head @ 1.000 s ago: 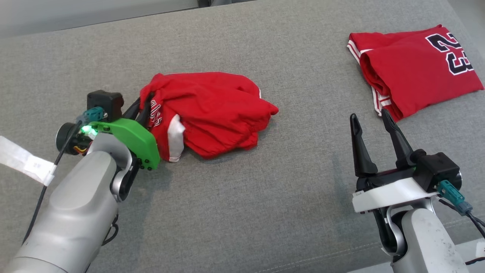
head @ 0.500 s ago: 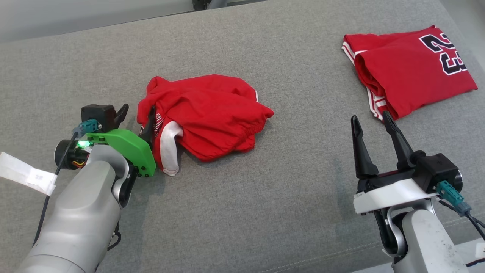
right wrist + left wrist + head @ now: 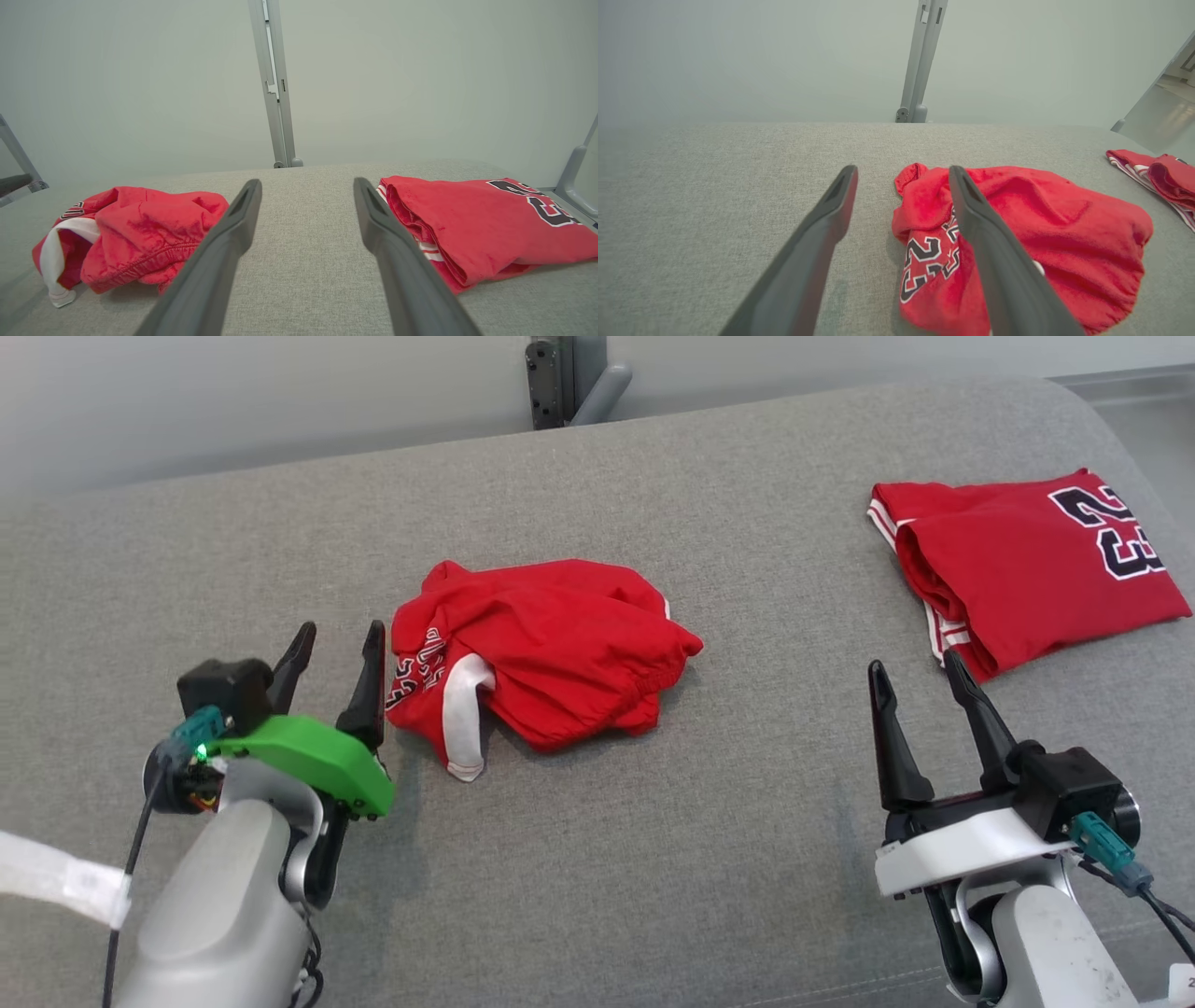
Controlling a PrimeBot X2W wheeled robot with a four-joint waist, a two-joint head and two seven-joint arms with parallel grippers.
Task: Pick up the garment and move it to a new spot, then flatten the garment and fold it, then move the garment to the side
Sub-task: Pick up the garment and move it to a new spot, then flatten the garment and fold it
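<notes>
Because the garment (image 3: 560, 649) looks soft and light, I'd pinch its edge beside the released left tool (image 3: 340, 633); right tool (image 3: 913, 665) released too.

The red garment (image 3: 551, 658) lies crumpled in a loose heap near the middle of the grey cushion (image 3: 653, 859). A white band curls down at its seven o'clock edge, with black-and-white numerals at nine o'clock and a gathered hem at four o'clock

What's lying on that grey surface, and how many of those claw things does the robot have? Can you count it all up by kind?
Loose clothing: 1, the crumpled red garment
Folded clothing: 1, the folded red jersey
Grippers: 2, the left gripper and the right gripper, both open and holding nothing
Total: 4
</notes>
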